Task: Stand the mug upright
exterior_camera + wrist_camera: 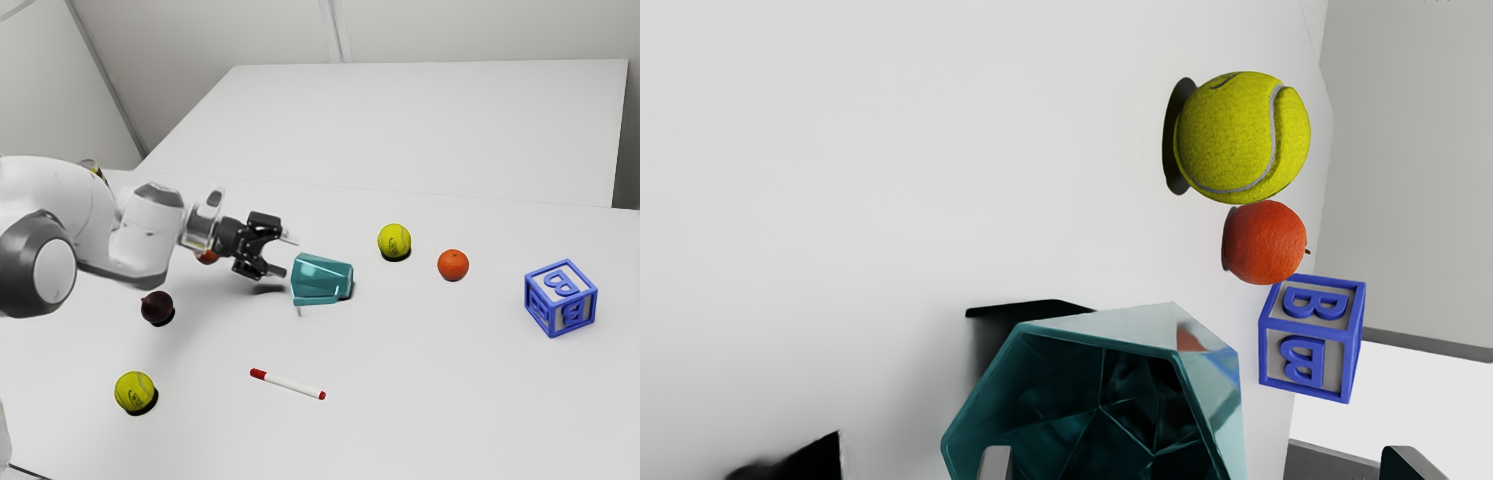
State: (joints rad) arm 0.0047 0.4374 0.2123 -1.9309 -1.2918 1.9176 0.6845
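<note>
The teal faceted mug (320, 279) lies on its side on the table, its mouth turned toward my gripper (280, 255). The gripper is open, just off the mug's mouth on the exterior view's left. In the wrist view the mug (1100, 400) shows its dark hollow inside, and the tips of my gripper (1196, 463) stand wide apart, one over the mouth and the other beyond the mug's side. Nothing is held between them. In the exterior view the handle is low on the mug's near side.
A tennis ball (394, 241), an orange fruit (453, 265) and a blue letter block (561, 298) stand beyond the mug. Nearer the camera are a red-and-white marker (288, 384) and another tennis ball (134, 392). A dark round fruit (157, 307) sits below the arm.
</note>
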